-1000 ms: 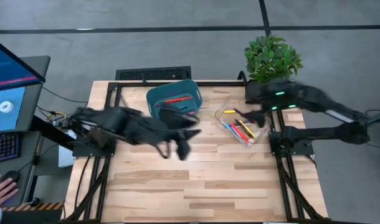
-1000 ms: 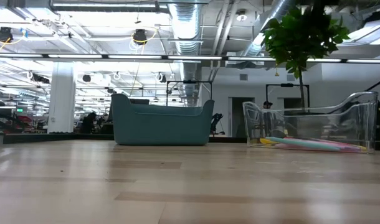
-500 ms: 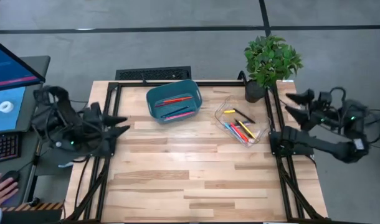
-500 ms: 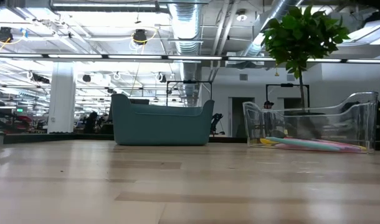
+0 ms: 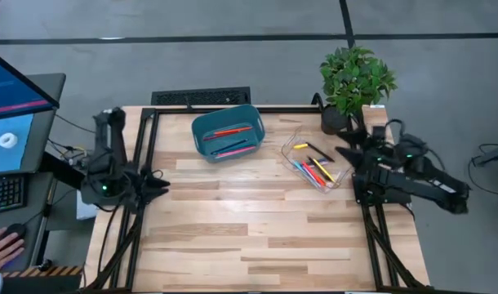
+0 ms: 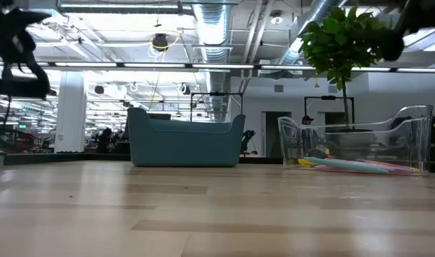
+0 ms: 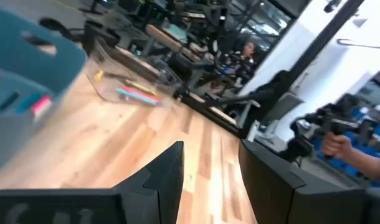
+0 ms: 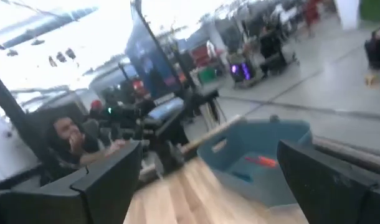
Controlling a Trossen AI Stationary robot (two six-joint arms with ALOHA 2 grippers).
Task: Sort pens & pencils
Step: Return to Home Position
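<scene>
left tool (image 5: 156,186) and right tool (image 5: 345,152) are moving at the counter's (image 5: 257,237) side edges, fingers apart and empty, while pens & pencils (image 5: 314,171) are lying in the clear tray (image 5: 291,141) and teal bin (image 5: 202,125).

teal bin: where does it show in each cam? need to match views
High view: teal bin by the table's far edge, left of the clear tray.
Low view: bin left of centre, tray to its right.
Left wrist view: bin close and cropped, tray beyond it.
Right wrist view: bin ahead across the table; tray not in it.
Shared landmark: the clear tray.
</scene>
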